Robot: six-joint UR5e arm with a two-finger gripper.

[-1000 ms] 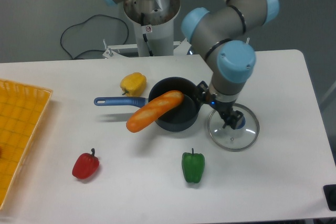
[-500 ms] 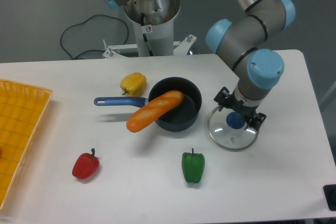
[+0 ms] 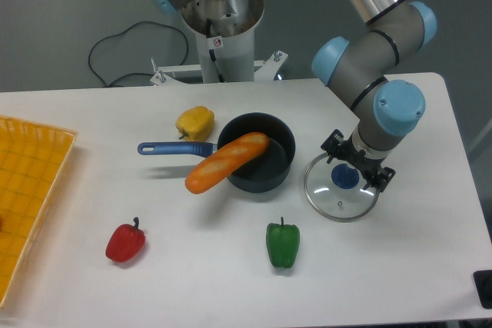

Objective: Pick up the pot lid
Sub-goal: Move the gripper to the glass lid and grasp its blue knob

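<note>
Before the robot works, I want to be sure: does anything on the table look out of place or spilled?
One thing looks odd: the long orange sausage-shaped object lies across the rim of the black pan with a blue handle, its lower end sticking out, so it may tip. I see no spill.

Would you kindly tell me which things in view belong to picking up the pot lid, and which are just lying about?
For the job:
- clear lid with blue knob
- pincer

Just lying about:
- dark pan with blue handle
- long orange-brown item across the pan
- yellow item
- green pepper
- red item
</note>
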